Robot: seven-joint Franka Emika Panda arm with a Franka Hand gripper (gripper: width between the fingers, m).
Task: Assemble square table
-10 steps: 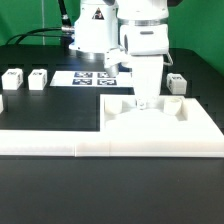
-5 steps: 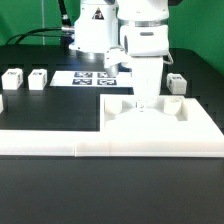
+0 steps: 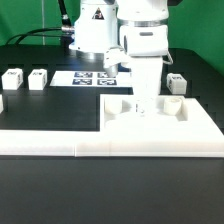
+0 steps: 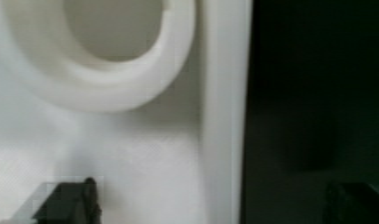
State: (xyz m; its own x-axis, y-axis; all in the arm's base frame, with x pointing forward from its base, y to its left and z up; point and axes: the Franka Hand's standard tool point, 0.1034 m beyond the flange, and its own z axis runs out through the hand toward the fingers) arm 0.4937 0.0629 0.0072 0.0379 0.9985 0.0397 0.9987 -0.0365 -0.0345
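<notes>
Tool (image 3: 143,103) spread wide over white square panel (image 3: 165,128), black table (image 3: 50,115), marker board (image 3: 95,78) behind

Exterior looks frontally, wrist closely, both showing panel (image 3: 160,122).

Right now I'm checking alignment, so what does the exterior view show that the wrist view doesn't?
Only the exterior view: the arm, loose legs, the marker board, the long rail. Only the wrist view: the wide gap between the tool's dark fingertips, and one round socket close up. Both: the white panel and the black table.
</notes>
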